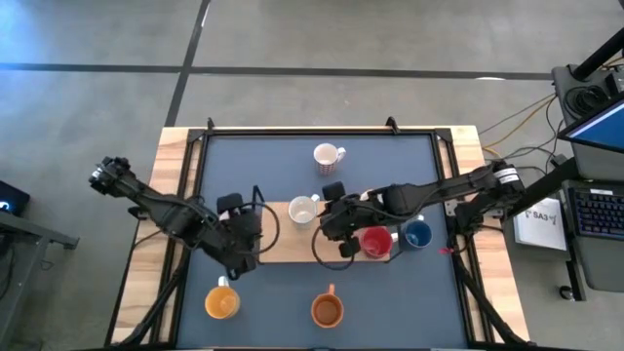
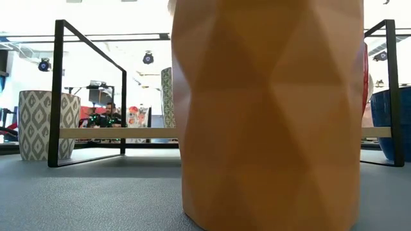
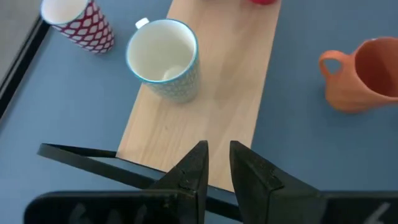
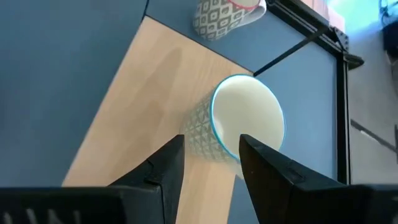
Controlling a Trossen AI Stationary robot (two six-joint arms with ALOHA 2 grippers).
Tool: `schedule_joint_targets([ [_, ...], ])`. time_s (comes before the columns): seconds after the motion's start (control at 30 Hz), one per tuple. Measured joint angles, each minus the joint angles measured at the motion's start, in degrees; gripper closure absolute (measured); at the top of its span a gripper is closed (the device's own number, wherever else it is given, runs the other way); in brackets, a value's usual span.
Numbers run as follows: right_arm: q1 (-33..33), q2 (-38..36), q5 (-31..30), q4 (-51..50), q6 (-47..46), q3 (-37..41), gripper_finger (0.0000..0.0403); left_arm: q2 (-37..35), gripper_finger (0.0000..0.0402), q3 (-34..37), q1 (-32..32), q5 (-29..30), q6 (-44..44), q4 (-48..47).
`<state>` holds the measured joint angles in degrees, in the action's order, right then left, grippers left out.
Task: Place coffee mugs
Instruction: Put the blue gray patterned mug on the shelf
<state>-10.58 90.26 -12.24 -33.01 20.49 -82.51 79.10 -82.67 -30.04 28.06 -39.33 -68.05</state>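
White mug (image 1: pixel 303 209) and red mug (image 1: pixel 376 242) stand on the wooden board (image 1: pixel 278 244); blue mug (image 1: pixel 417 235), two orange mugs (image 1: pixel 222 303) and a patterned mug (image 1: pixel 328 155) remain on the counter (image 1: pixel 390 302). Left hand (image 1: pixel 244 255) nearly closed, empty. Right hand (image 1: pixel 338 226) open, empty, near the white mug. Task looks partly done.

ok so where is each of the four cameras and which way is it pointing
High view: above the table, looking straight down; both arms, the wooden board.
Low view: at tabletop height, facing the room; an orange mug fills it; no arm shows.
Left wrist view: on the left arm, over the board's end; left gripper shut.
Right wrist view: on the right arm, above the board; right gripper open.
Both wrist views share the white mug with blue rim.
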Motion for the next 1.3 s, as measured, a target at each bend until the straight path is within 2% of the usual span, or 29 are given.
schedule_joint_targets([
  [0.1, 1.2, 0.72, 3.19, 3.21, 0.51, 1.23, 0.0255, -0.39, 0.0353, 0.0, -0.99, 0.08, -0.22, -0.03],
  [0.23, 2.49, 0.74, 3.83, 8.59, 2.68, 4.15, 0.0253, -0.4, 0.0353, 0.0, -1.31, 0.06, -0.24, -0.65],
  [0.33, 3.71, 0.74, 4.14, 9.17, 2.93, 4.88, 0.0255, -0.49, 0.0353, 0.0, -1.3, 0.08, -0.33, -1.57],
  [0.43, 4.97, 1.81, 7.16, 9.97, 2.65, 4.95, 0.0259, -0.49, 0.0353, 0.0, -1.3, 0.06, -1.4, -3.15],
  [0.8, 6.5, 6.2, 7.77, 11.27, 4.38, 5.11, 0.0266, -0.49, 0.0353, 0.0, -1.27, 0.08, -2.19, -5.64],
  [0.97, 6.62, 7.02, 8.22, 11.5, 5.18, 5.0, 0.0285, -0.49, 0.0353, 0.0, -1.27, 0.56, -2.16, -5.91],
  [1.3, 6.64, 7.89, 9.91, 10.14, 5.71, 5.04, 0.0352, -0.49, 0.0353, 0.0, -1.27, 0.56, -2.16, -6.56],
])
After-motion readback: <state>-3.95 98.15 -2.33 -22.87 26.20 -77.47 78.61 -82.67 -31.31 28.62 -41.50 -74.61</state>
